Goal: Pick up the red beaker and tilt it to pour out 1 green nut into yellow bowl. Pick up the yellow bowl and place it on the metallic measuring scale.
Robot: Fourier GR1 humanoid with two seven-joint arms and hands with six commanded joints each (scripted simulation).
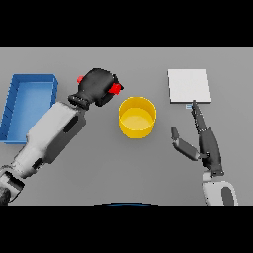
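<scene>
My left hand (98, 86) is curled round the red beaker (115, 89), held just left of and above the yellow bowl (137, 117). Only small red patches of the beaker show past the dark fingers. The bowl stands at the table's middle; I cannot make out a green nut in it. The metallic measuring scale (188, 85), a pale square plate, lies at the back right. My right hand (207, 143) rests to the right of the bowl with straight fingers pointing at the scale's front edge, thumb spread out to the left.
A blue tray (29, 106) sits at the far left, beside my left forearm.
</scene>
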